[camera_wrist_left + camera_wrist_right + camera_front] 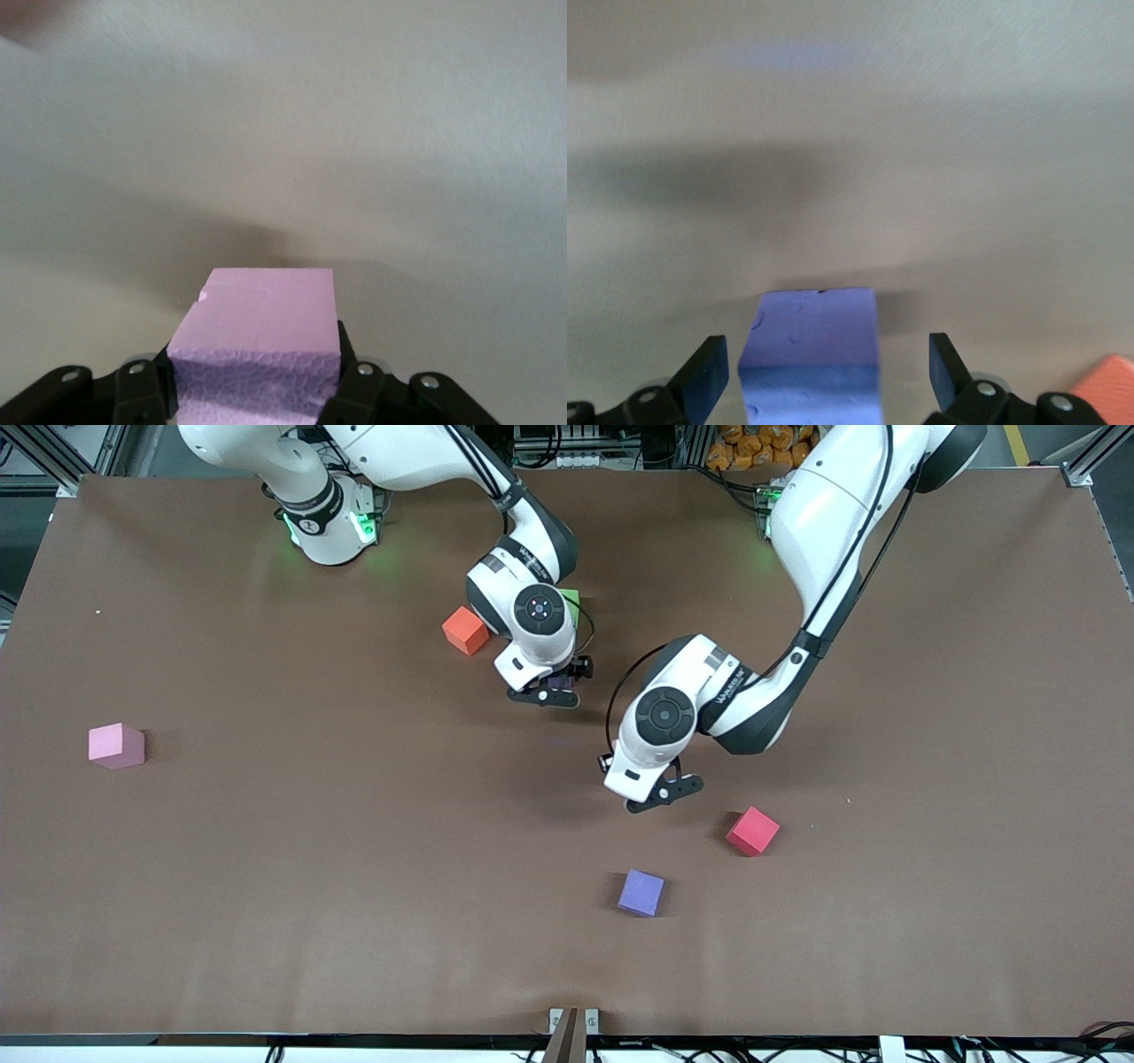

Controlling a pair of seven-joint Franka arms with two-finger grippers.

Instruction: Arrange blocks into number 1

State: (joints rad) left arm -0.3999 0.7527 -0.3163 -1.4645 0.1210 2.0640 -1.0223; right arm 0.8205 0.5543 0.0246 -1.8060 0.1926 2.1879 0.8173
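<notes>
Your right gripper [819, 372] stands with fingers apart around the dark purple matte foam cube [812, 350], beside the orange foam cube [466, 630] near the green one [571, 598]. Your left gripper [252, 390] is clamped on a pink foam cube [261, 332].

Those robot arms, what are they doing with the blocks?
They're arranging blocks. The left gripper is shut on a pink block, up over the middle of the table. The right gripper is open around a dark purple block, beside the orange block. Another pink block waits toward the right arm's end.
</notes>
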